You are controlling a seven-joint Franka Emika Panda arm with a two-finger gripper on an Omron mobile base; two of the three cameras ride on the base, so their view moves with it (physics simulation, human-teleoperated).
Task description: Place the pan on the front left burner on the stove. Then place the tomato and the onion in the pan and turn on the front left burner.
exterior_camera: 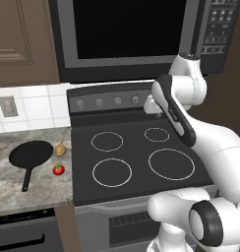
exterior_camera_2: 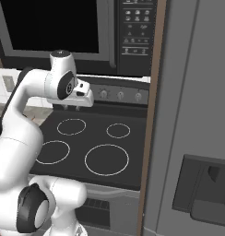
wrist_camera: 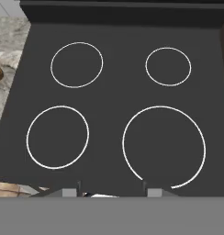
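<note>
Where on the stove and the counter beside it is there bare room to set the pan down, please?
The stove glass is bare across all four rings, including the front left burner. The crowded spot is the counter to its left: the pan lies there, with the onion and tomato between it and the stove edge. Bare counter remains in front of the pan.

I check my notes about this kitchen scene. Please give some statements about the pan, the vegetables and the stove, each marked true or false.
1. The flat matte black frying pan lies on the speckled stone counter. True.
2. The small red tomato sits inside the pan. False: it rests on the counter beside it.
3. The tan-brown onion lies right of the pan. True.
4. The front left burner ring of the black glass stove holds a pot. False: it is bare.
</note>
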